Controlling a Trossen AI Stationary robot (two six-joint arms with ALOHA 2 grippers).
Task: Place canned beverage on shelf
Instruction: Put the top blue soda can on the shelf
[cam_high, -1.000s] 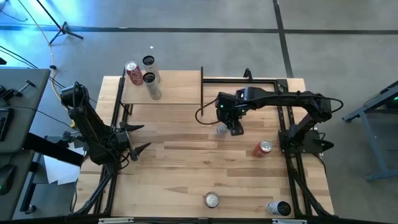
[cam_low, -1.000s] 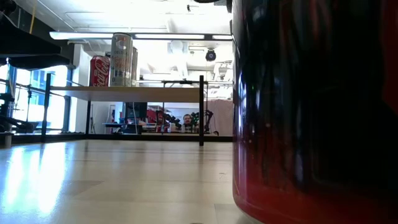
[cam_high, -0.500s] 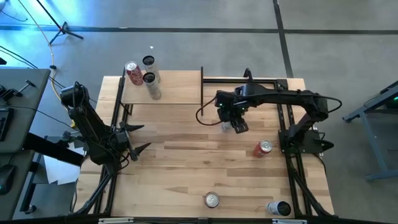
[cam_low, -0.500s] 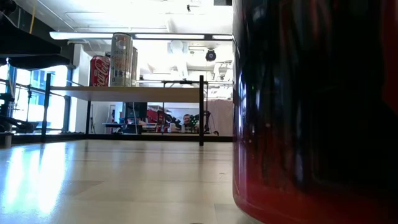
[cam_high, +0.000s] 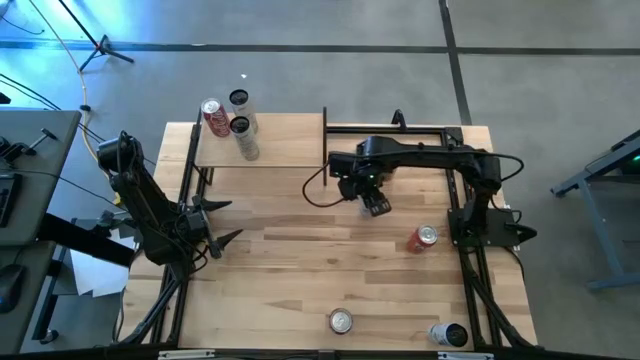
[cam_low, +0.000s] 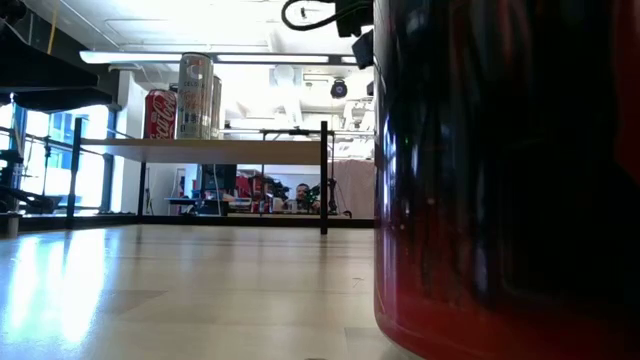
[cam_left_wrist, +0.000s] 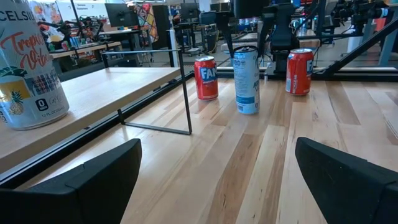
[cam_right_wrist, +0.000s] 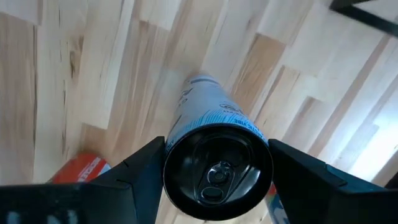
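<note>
Fingers (cam_right_wrist: 134, 177) of right gripper (cam_high: 363, 190) clamp a tall can (cam_right_wrist: 214, 149), still standing on the table; left gripper (cam_high: 222, 222) gapes empty.

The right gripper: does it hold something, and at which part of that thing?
Yes. The right gripper holds a slim pale can near its top rim, one finger on each side. The left gripper is open and empty.

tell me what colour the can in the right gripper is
Pale silvery white with light blue print and a dark top; the can shows best in the right wrist view, clamped in the right gripper.
</note>
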